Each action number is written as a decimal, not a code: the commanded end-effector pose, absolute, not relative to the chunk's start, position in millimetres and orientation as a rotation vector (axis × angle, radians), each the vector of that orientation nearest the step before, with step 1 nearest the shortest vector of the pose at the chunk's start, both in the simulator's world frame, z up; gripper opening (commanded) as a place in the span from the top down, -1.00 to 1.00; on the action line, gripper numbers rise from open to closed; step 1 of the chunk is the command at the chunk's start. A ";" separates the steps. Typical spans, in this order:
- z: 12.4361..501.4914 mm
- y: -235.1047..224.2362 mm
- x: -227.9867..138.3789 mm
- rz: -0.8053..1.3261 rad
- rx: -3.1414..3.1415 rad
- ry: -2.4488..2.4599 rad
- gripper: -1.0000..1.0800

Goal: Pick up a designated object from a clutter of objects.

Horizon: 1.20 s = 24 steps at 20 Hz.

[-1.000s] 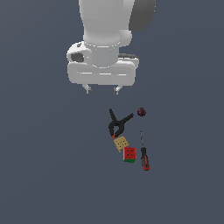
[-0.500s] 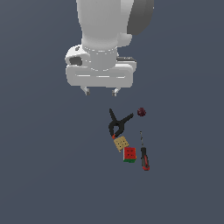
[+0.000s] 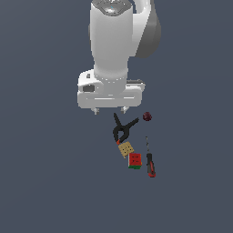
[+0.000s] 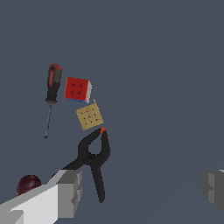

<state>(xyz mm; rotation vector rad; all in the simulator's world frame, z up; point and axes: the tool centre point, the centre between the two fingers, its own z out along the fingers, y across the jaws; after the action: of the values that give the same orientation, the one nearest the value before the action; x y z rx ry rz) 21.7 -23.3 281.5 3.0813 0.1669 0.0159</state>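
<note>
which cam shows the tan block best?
Wrist view: the tan block is larger there, its dot grid clear, between the clamp tip and the cube. The exterior view shows it small, grid barely visible.

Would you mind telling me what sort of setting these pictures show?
Most likely a simulated test scene: a featureless grey-blue floor without walls or furniture, a smooth white robot arm, and a few flat-shaded items, including a tan dotted square block and a black spring clamp.

Matt tan block (image 4: 89, 116) — glossy maroon ball (image 4: 29, 184) — plastic-looking clamp (image 4: 93, 161).
</note>
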 end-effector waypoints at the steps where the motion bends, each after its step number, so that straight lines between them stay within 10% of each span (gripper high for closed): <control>1: 260.3 -16.4 29.6 0.012 3.080 0.226 -0.92; 24: 65.8 50.4 55.8 0.000 3.054 0.730 -0.92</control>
<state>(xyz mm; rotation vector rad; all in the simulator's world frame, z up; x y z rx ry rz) 55.7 48.5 70.8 3.0550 0.7168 -0.0025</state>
